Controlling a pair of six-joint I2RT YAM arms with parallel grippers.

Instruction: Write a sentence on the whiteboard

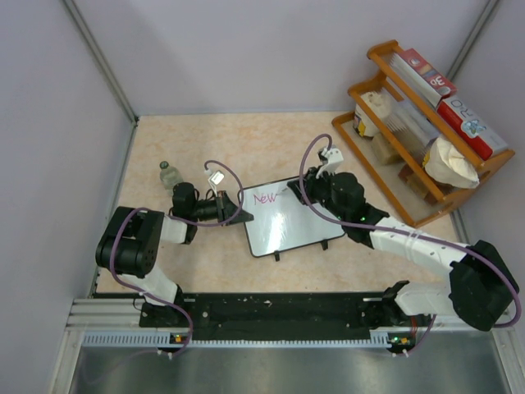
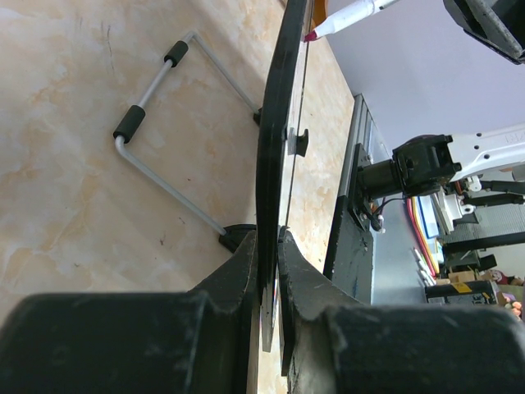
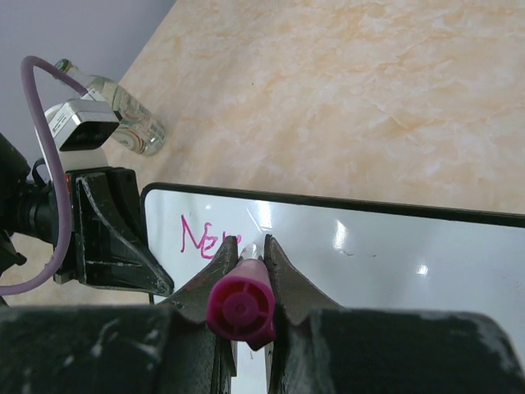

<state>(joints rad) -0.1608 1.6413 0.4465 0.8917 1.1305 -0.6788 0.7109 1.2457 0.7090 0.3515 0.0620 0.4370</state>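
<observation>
The whiteboard (image 1: 287, 222), glossy white in a thin black frame, stands mid-table. Pink writing of the sentence (image 1: 264, 198) reads "New" at its upper left corner. My left gripper (image 1: 232, 205) is shut on the board's left edge. In the left wrist view the whiteboard (image 2: 275, 123) shows edge-on, with the left gripper (image 2: 271, 246) clamping its frame. My right gripper (image 1: 302, 190) hovers over the board's top edge, shut on a pink marker (image 3: 240, 308). The marker's tip (image 2: 312, 35) is at the board face, just right of the sentence (image 3: 201, 235). The left wrist view shows the tip.
A small glass bottle (image 1: 168, 174) stands left of the board, behind the left arm. A wooden rack (image 1: 426, 131) with boxes and bags fills the back right. The board's wire stand (image 2: 156, 123) rests on the tabletop behind it. Walls close in the left and back.
</observation>
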